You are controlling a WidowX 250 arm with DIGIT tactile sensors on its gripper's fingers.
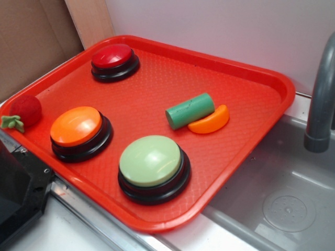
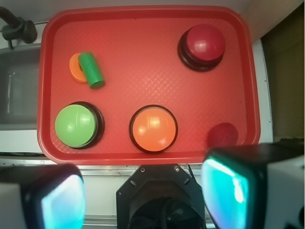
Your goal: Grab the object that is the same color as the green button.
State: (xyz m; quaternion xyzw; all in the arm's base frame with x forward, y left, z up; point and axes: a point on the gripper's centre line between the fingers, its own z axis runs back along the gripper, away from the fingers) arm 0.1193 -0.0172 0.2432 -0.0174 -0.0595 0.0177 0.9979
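Step in hand, by the look of it: the approach, nothing gripped yet. Best to travel across the red tray (image 2: 147, 14) toward its far corner by the sink (image 1: 293, 209), then descend over the middle of the green cylinder (image 2: 91, 69), jaws turned so they straddle its round sides rather than its flat ends. Worth minding the orange slice (image 2: 75, 68) touching one long side; a finger coming down there could land on it or shove both. Gripper (image 2: 143, 191) high above the near tray edge in the wrist view, jaws spread wide, holding nothing.

Matte, darker green than the pale dome of the green button (image 1: 151, 160). Lying on its side near the sink-side edge, well apart from the orange button (image 1: 76, 126) and the red button (image 1: 111, 55). Likely to roll if nudged.
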